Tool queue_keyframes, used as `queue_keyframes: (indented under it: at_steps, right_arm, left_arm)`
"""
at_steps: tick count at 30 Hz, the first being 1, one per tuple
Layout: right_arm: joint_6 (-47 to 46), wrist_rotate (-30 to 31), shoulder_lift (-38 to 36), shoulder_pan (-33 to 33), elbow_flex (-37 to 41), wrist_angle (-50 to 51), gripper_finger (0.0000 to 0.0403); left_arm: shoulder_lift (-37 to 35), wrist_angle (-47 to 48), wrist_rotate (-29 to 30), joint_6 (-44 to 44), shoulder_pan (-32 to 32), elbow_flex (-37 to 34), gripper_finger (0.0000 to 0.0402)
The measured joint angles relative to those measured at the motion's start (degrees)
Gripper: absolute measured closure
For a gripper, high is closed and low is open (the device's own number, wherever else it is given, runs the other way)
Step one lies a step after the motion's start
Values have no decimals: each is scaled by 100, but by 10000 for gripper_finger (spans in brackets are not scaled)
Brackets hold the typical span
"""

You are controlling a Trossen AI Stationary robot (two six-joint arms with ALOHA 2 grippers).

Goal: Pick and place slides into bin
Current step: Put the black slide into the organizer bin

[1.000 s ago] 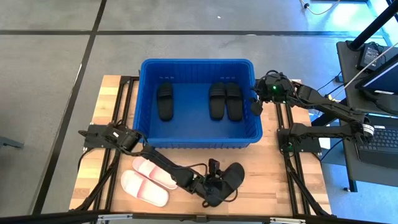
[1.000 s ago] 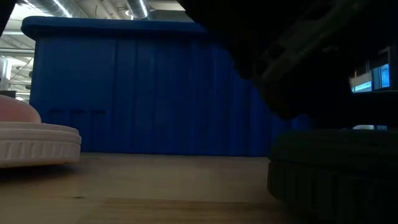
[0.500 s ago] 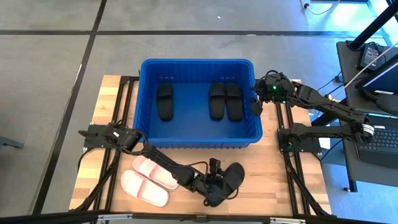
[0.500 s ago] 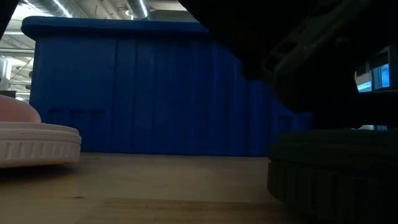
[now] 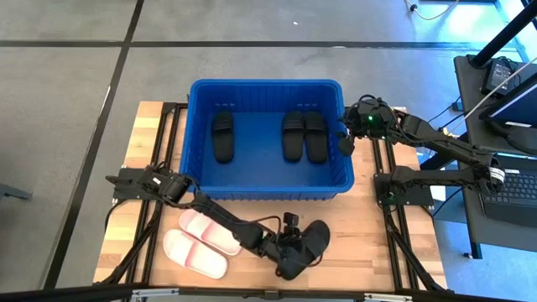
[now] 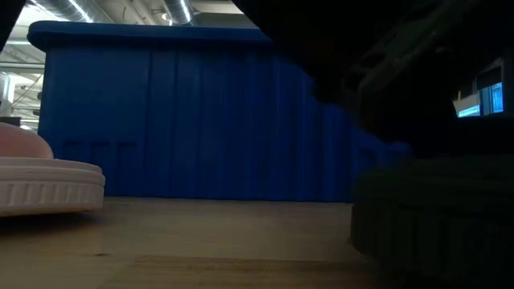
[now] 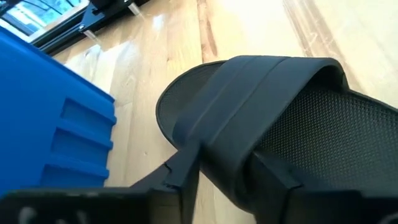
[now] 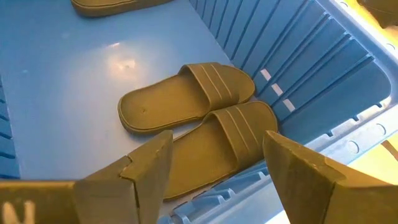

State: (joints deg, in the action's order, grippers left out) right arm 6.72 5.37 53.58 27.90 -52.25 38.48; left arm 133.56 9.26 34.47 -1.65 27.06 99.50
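While three black slides [image 5: 304, 135] are lying flat in the ribbed blue plastic bin [image 5: 267, 192], the left gripper [image 5: 291, 248] is gripping the broad, smooth strap of a black slide [image 7: 298, 124] with textured footbed on the wooden table [image 5: 361, 243]; the right gripper [image 5: 345, 143] is hovering spread-fingered above the bin's edge

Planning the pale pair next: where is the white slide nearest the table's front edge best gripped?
Judging by its pose, grip the wide strap of the front white slide, coming straight down. It lies flat, sole down, beside its mate, so the raised strap is the only graspable part.
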Motion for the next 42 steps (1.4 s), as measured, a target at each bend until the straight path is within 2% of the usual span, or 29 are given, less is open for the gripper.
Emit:
queue_keyframes:
  at_steps: [8,13,19,22,26,30,33,35,38,42]
  right_arm:
    - [0,0,0,1,0,0,152]
    - [0,2,0,0,0,0,152]
    - [98,1,0,0,0,0,152]
    - [144,2,0,0,0,-4,152]
    - [170,2,0,1,0,-59,152]
    - [276,0,-2,0,0,-149,152]
    - [280,2,-2,2,0,-164,152]
    - [294,1,-2,0,0,-170,152]
    - [310,1,-2,1,0,-175,152]
    - [417,2,-2,2,0,-173,152]
  left_arm:
    - [-11,-6,-145,287,-1,0,391]
    - [-105,53,-229,716,6,-1,389]
    - [-629,376,-428,777,38,-7,394]
    - [-972,497,-760,1040,27,-7,394]
    - [-1467,718,-1490,1685,1,-7,397]
    - [-2034,864,-1579,2197,3,-7,397]
    - [-2477,881,-1297,2209,-42,-7,398]
    - [-2781,922,-905,2199,-74,-7,398]
    - [-3213,1014,64,1808,-129,-1,398]
    - [-3640,1803,1921,1530,-226,4,399]
